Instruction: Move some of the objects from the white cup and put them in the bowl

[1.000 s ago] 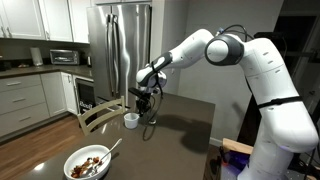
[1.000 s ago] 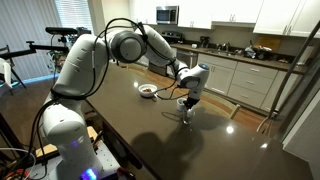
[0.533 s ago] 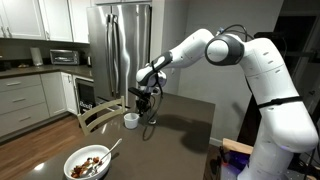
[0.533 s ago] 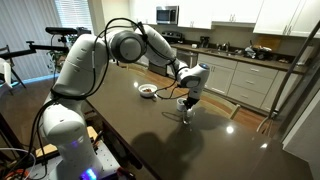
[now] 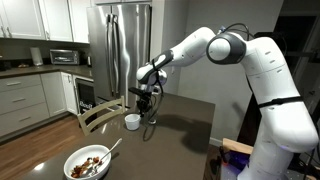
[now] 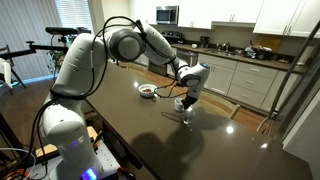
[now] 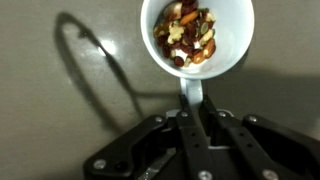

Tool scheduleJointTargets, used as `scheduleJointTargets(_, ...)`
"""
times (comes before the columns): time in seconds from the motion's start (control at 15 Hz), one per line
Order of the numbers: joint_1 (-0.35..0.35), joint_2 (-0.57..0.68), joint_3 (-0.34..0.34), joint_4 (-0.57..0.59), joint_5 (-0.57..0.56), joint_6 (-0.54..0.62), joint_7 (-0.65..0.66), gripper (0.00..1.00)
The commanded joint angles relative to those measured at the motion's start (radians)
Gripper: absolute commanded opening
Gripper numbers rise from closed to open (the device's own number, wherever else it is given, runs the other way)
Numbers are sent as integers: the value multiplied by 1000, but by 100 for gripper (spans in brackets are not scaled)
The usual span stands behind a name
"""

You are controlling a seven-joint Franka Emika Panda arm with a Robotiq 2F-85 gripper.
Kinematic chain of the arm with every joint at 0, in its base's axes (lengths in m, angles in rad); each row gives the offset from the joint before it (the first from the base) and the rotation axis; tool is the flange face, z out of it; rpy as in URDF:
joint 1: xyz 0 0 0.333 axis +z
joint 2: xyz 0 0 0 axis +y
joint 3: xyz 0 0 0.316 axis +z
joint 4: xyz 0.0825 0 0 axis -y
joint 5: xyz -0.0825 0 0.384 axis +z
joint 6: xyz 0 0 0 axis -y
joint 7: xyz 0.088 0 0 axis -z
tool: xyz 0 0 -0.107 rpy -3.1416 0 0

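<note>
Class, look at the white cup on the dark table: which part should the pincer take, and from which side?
Take the flat handle jutting from the rim of the white cup, coming from above on the handle side. The cup stands upright, full of loose bits, so the tab gives a thin, clear hold; the pincer is shut there.

In an exterior view you have: dark gripper [image 5: 147, 104] just beside the small round white cup [image 5: 131, 120] on the dark worktop [image 5: 188, 125]; wide white bowl [image 5: 105, 158] holding reddish-brown bits [image 5: 86, 165], well apart.
</note>
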Motion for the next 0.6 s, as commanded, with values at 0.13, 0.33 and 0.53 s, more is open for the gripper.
scheduleJointTargets(0.13,-12,-100,11,-103,26,-35,-4,7)
scheduleJointTargets(0.33,-8,-137,14,-153,37,-23,-6,7)
scheduleJointTargets(0.53,-4,-171,26,-195,58,-19,-11,7)
